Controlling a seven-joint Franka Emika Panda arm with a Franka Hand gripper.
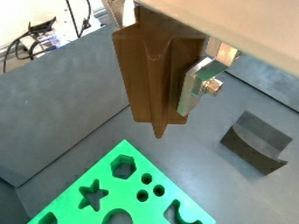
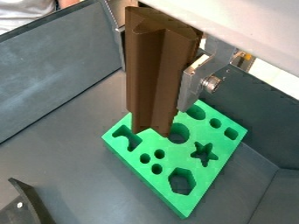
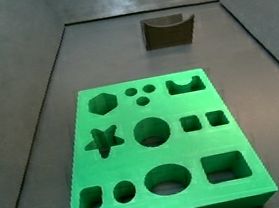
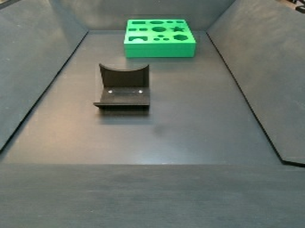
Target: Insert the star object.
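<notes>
In both wrist views we see the gripper (image 1: pixel 163 79) clamped on the star peg (image 1: pixel 152 74), which hangs upright between its fingers (image 1: pixel 198 86), clear above the floor. Below the peg's tip lies the green board (image 2: pixel 176 149), its star hole (image 2: pixel 205 152) close by. Open grey floor (image 4: pixel 155 125) separates board from the dark notched block (image 4: pixel 123 86). Neither side view shows the gripper.

Green board (image 3: pixel 140 167) with shaped holes; dark notched block (image 4: pixel 123 86) well apart.

The star object (image 1: pixel 153 74) looks like matt brown wood with ridged sides, held in the gripper (image 1: pixel 176 83) beside a brushed silver metal finger (image 2: pixel 191 86). The green board (image 3: pixel 159 145) looks like smooth, slightly glossy plastic. Beyond it, the fixture (image 4: pixel 123 86) is matt and dark.
</notes>
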